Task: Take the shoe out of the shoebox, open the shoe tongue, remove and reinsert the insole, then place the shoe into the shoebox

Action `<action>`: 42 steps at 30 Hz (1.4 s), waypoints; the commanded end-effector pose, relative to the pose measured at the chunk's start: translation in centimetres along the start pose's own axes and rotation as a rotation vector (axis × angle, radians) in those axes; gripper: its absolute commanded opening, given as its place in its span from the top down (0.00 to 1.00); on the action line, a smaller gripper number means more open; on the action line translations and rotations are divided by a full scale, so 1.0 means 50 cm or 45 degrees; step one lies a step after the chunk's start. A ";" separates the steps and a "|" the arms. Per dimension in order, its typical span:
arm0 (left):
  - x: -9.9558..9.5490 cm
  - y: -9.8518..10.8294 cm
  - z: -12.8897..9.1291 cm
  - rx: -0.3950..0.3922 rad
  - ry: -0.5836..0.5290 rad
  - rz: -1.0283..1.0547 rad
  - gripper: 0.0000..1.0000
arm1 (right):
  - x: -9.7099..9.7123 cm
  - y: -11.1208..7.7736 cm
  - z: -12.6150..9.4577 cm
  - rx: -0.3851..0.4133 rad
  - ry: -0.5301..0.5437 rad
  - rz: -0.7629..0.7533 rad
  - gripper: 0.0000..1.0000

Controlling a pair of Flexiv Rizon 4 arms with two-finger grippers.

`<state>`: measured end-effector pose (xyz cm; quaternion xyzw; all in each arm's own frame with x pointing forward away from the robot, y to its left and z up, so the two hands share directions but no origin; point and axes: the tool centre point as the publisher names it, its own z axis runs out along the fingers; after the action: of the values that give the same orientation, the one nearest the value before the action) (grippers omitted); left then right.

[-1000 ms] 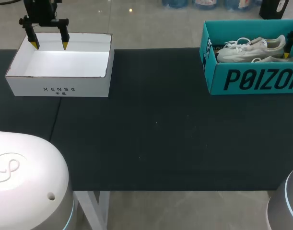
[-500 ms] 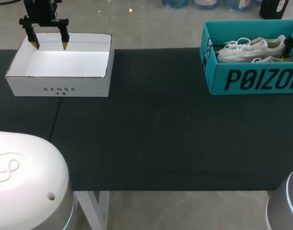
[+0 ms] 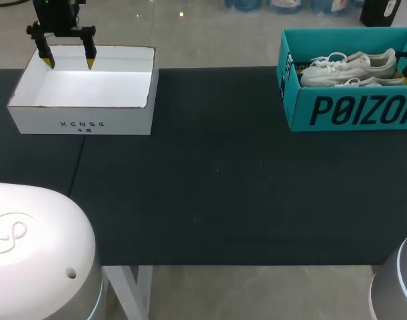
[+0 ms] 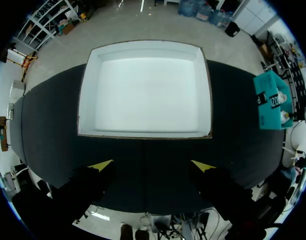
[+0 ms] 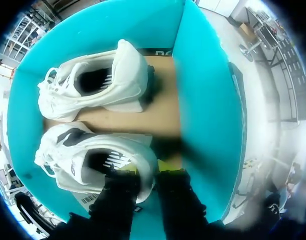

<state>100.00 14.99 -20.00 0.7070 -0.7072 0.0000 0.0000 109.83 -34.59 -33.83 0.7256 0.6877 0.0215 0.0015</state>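
Overhead, the teal shoebox (image 3: 356, 110) stands at the table's (image 3: 216, 187) far right corner, open on top, with two pale shoes lying side by side in it, toes pointing toward the table's middle. From the right wrist, the right gripper (image 5: 145, 169) is down inside the shoebox (image 5: 203, 90) at the heel end of the shoe (image 5: 87, 155) that lies nearer the box's printed front wall. Its two yellow-tipped fingers stand close together and straddle the heel rim, one tip inside the shoe's opening and the other against the outside of the heel, so the gripper is closed on that rim. The second shoe (image 5: 92, 82) lies beside it, clear of the gripper, with brown cardboard floor showing between the pair. The shoe rests on the box floor. At the table's far left corner the left gripper (image 3: 68, 65) hangs above the back edge of a white box (image 3: 83, 123). Its fingers are spread wide and hold nothing. From the left wrist, the white box (image 4: 87, 90) lies ahead of the left gripper (image 4: 151, 165).
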 end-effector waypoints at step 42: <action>0.000 0.000 0.000 0.000 0.000 0.000 0.00 | 0.054 -0.125 -0.334 -0.230 -0.025 -0.167 1.00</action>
<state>100.00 14.99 -20.00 0.7071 -0.7072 0.0000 0.0000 105.73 -32.56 -18.05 0.6775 0.7298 0.0691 0.0611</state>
